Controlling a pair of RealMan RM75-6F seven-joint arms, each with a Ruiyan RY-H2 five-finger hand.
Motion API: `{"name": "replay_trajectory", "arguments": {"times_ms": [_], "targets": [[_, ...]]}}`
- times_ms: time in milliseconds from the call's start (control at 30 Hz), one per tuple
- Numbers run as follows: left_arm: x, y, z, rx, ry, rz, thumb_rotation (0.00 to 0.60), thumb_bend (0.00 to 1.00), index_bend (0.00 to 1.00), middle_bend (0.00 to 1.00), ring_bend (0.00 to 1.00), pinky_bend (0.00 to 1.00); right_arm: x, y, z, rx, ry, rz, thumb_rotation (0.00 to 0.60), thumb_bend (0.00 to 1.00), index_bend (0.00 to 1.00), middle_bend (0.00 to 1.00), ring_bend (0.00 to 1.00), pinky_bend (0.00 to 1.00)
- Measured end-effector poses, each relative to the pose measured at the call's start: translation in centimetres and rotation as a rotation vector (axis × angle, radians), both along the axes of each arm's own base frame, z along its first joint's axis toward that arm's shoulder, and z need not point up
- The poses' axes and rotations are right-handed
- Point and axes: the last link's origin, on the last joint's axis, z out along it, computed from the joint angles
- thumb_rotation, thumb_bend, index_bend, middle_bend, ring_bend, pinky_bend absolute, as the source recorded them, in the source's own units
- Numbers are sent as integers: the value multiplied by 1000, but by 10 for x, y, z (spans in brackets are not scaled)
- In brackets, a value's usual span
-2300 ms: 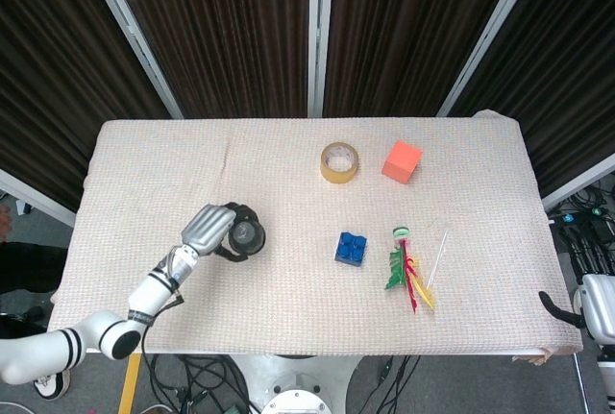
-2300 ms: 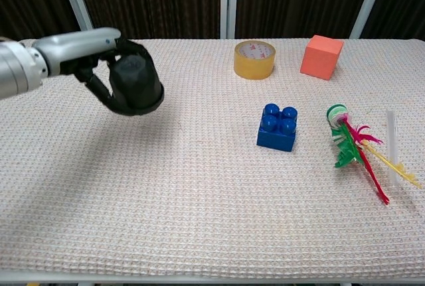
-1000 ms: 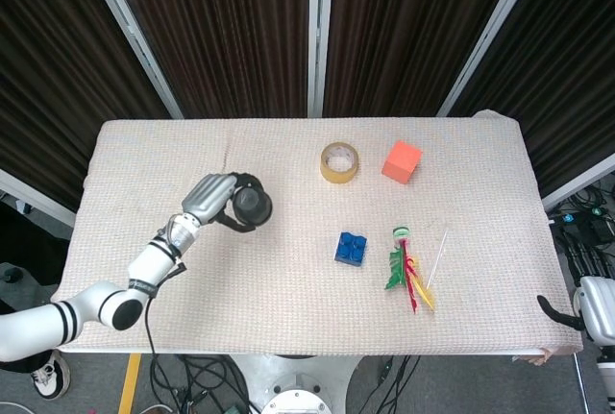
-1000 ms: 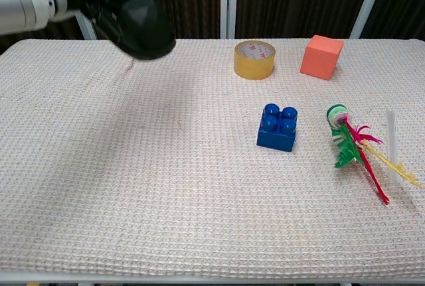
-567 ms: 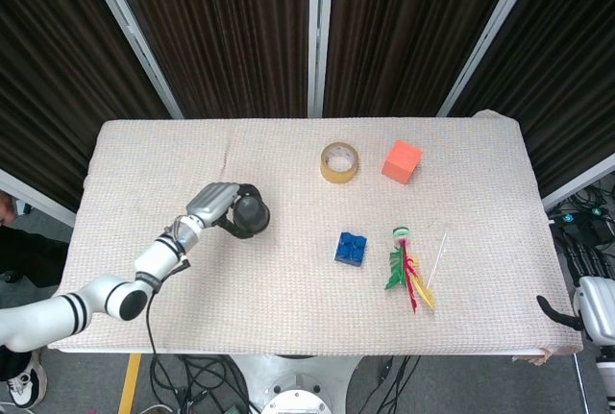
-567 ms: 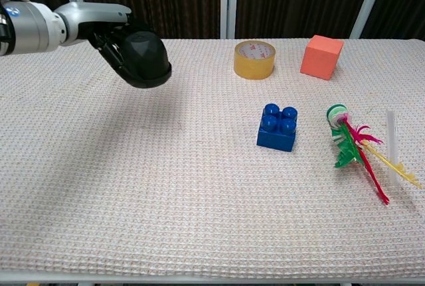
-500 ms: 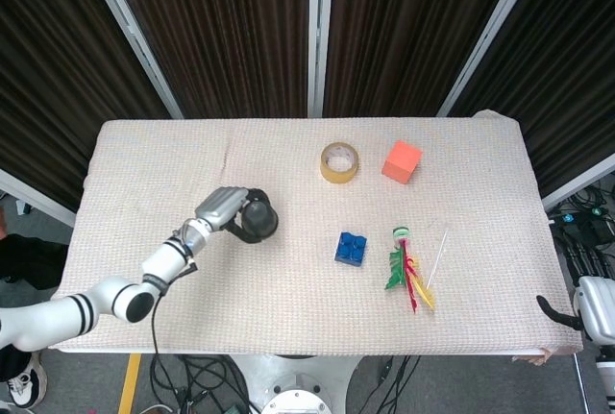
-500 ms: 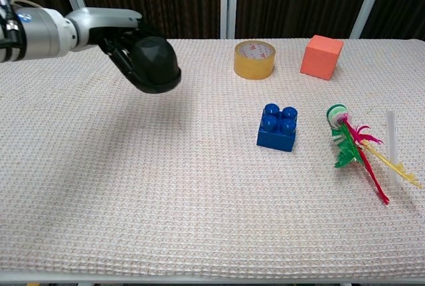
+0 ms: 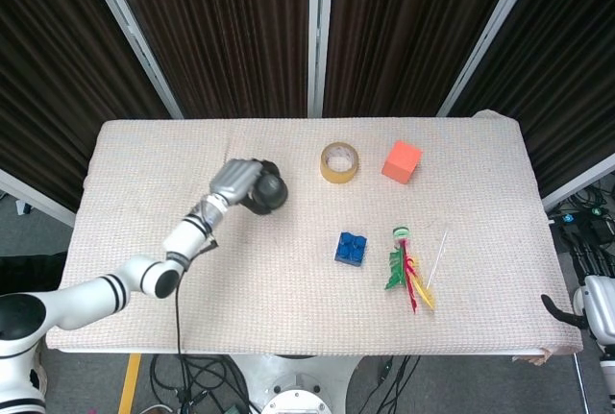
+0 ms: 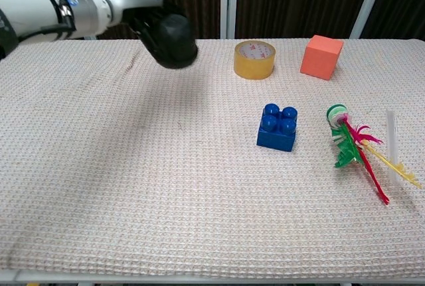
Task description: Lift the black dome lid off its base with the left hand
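Observation:
My left hand (image 9: 240,182) (image 10: 147,17) grips the black dome lid (image 9: 268,192) (image 10: 173,42) and holds it in the air above the left half of the cloth-covered table (image 9: 288,270). The lid's rim tilts down toward the table. No base shows under it in either view. A small part of my right hand (image 9: 598,310) shows at the lower right edge of the head view, off the table; its fingers cannot be made out.
A yellow tape roll (image 9: 339,162) (image 10: 254,59) and an orange cube (image 9: 402,161) (image 10: 322,56) sit at the back. A blue toy brick (image 9: 351,248) (image 10: 278,127) lies mid-table, with a feathered toy (image 9: 405,270) (image 10: 355,146) and a clear straw (image 10: 392,145) to its right.
My left hand has carried the lid up and to the right, toward the tape roll, after dipping lower half a second ago. The other objects have not moved.

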Motion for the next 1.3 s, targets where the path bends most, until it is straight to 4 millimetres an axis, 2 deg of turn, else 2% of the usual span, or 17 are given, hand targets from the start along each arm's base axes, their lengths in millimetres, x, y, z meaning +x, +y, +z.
{"name": "replay_trajectory", "arguments": {"times_ms": [133,200,267,367,500,600,667,733,800,867,900,1000,1067,1167,1267,1300], "targets": [[-36,32,39,136,14,135,600,190,454,483,319,429,0,0,-1,2,1,0,600,189,0,9,0,0],[-41,35,43,141,7,163,600,190,452,482,319,429,0,0,-2,5,1,0,600,189,0,9,0,0],[-38,29,37,103,-4,158,600,190,449,480,319,429,-1,0,-4,11,1,-1,600,189,0,9,0,0],[-16,2,8,-31,-32,99,600,191,448,480,319,429,-1,1,-4,15,3,0,600,189,0,9,0,0],[37,-63,-36,-269,-108,-49,600,191,447,481,319,429,-1,1,-3,8,2,-1,600,189,0,9,0,0],[62,-96,-45,-364,-166,-111,600,191,447,482,319,429,-3,0,-2,7,0,-9,600,189,0,9,0,0],[68,-103,-46,-378,-182,-121,600,191,447,482,319,429,-4,0,-3,11,-1,-15,600,189,0,9,0,0],[65,-98,-45,-355,-182,-110,600,191,447,481,319,429,-5,0,-5,17,-1,-17,600,188,0,9,0,0],[53,-80,-41,-289,-163,-72,600,190,447,480,319,427,-5,0,-5,16,0,-16,600,188,0,9,0,0],[35,-57,-33,-204,-137,-17,600,190,447,477,319,422,-4,-1,-4,13,0,-15,600,189,0,9,0,0],[20,-39,-25,-138,-115,27,600,190,447,474,319,421,-4,-1,-4,12,1,-16,600,189,0,9,0,0],[-16,-4,0,18,-56,113,600,191,447,470,319,419,-4,-1,-4,14,1,-17,600,189,0,10,0,0],[-30,8,11,77,-31,141,600,190,447,470,319,419,-4,0,-5,18,2,-15,600,188,0,10,0,0],[-39,10,15,96,-12,154,600,191,448,471,319,419,-3,-1,-6,22,2,-14,600,189,0,10,0,0],[-32,-7,1,16,-16,122,600,190,447,471,319,416,-3,0,-7,26,3,-14,600,189,0,10,0,0],[-23,-19,-9,-39,-25,94,600,190,447,471,319,415,-3,0,-7,26,3,-14,600,189,0,10,0,0]]}}
